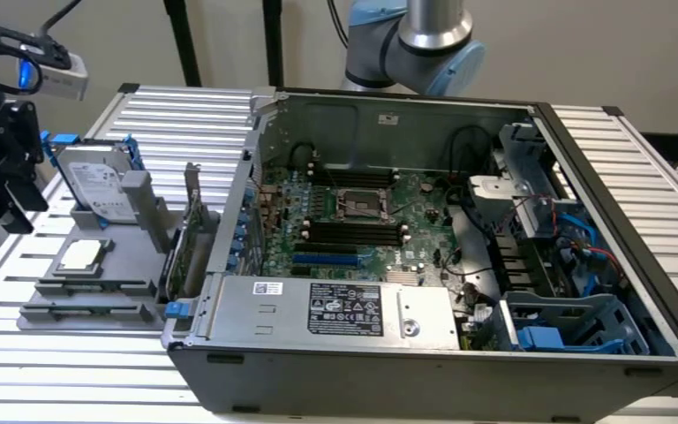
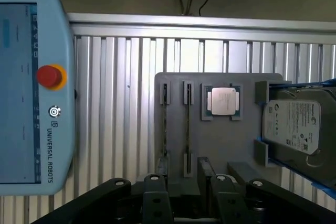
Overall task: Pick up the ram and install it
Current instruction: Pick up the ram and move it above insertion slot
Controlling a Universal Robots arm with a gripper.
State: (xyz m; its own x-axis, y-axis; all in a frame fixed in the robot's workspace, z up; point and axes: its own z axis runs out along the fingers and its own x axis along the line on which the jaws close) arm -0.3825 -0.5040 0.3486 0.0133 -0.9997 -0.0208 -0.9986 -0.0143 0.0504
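Hovering with fingers partly open, the gripper [image 2: 187, 188] hangs over the gray holder [image 2: 231, 145], where the ram [image 2: 188, 129] stands on edge in a slot, lined up between the fingers and untouched.

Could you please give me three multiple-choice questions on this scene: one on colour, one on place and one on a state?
1. The round button on the teach pendant is: A red; B green; C blue.
2. The processor chip lies: A on the teach pendant; B on the grey holder, between its narrow slots and the hard drive; C in the gripper.
3. The gripper is: A shut on the chip; B shut on the hard drive; C open, holding nothing.
A, the button is red; B, the chip sits on the holder beside the drive; C, its fingers stand apart, gripping nothing.
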